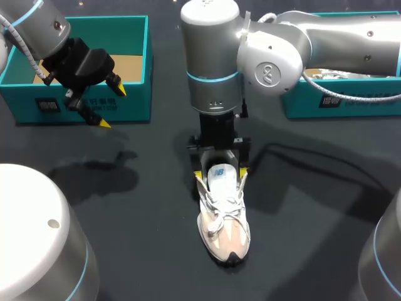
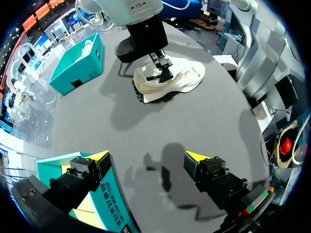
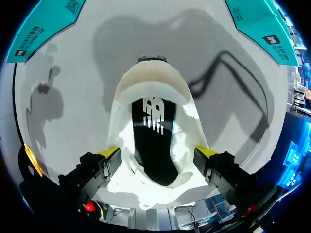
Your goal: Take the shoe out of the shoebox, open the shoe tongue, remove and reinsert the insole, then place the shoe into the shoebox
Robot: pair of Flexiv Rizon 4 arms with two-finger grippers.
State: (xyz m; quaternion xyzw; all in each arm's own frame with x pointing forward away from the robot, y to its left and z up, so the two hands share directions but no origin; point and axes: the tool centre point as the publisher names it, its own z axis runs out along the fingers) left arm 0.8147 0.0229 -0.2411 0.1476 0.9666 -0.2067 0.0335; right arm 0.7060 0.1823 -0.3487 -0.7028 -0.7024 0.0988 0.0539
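A white and cream sneaker (image 1: 223,219) stands upright on the dark table, toe toward the front edge. My right gripper (image 1: 221,172) hangs straight down over its heel. In the right wrist view this gripper (image 3: 158,153) is open, one yellow-tipped finger on each side of the heel collar. The sneaker (image 3: 150,87) shows a black insole (image 3: 154,145) with a white logo lying inside. My left gripper (image 1: 111,106) hovers open at the front wall of the left teal shoebox (image 1: 135,63). Seen from its wrist, the left gripper (image 2: 146,158) holds nothing and the sneaker (image 2: 170,82) lies far ahead.
A second teal box (image 1: 338,103) stands at the back right, under my right arm; from the left wrist it shows as a teal box (image 2: 77,63) beyond the sneaker. The left shoebox's wall (image 2: 104,194) lies under one left finger.
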